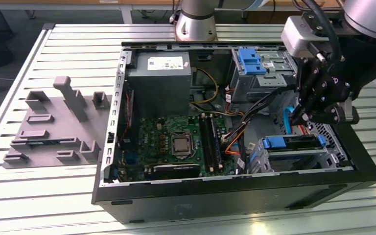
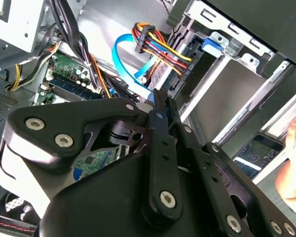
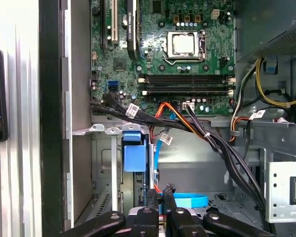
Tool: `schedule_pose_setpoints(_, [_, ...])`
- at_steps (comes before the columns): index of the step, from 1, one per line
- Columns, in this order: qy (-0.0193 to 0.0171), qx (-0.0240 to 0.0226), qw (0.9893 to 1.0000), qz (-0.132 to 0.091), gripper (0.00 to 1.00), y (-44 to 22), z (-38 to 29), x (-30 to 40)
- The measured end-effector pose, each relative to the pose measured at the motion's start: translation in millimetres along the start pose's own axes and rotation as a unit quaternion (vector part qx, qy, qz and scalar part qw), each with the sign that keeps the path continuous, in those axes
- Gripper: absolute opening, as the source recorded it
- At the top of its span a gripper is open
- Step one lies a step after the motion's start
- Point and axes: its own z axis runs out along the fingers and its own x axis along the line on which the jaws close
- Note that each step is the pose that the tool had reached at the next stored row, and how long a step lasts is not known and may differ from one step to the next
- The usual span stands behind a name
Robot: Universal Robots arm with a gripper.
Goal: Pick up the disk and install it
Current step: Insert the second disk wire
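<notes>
- Slatted metal table (image 1: 57, 196): carries an open computer case (image 1: 240, 200) and a grey moulded fixture (image 1: 51, 127).
- Disk (image 1: 293, 143): sits edge-up in the drive cage (image 1: 266, 159) at the case's corner, on the exterior view's right; its blue carrier shows in the first wrist view (image 3: 133, 153).
- Gripper (image 1: 299, 120): hangs just above the cage, near the disk and beside a blue cable (image 3: 187, 201); jaws drawn together, gripping nothing visible.
- Motherboard (image 1: 175, 142): lies in the case's middle.

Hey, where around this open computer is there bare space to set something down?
Bare slats of the table lie in front of the grey fixture, and behind it too. Inside the case it is crowded: motherboard, cables, and the gripper.
</notes>
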Motion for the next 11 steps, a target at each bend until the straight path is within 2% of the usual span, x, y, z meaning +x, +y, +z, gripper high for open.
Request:
schedule_pose_setpoints(7, [0.0002,-0.0009,1.0,0.003,0.16,-5.1,6.1,0.8])
schedule_pose_setpoints(11, [0.0004,-0.0047,1.0,0.004,0.16,-6.7,8.7,2.1])
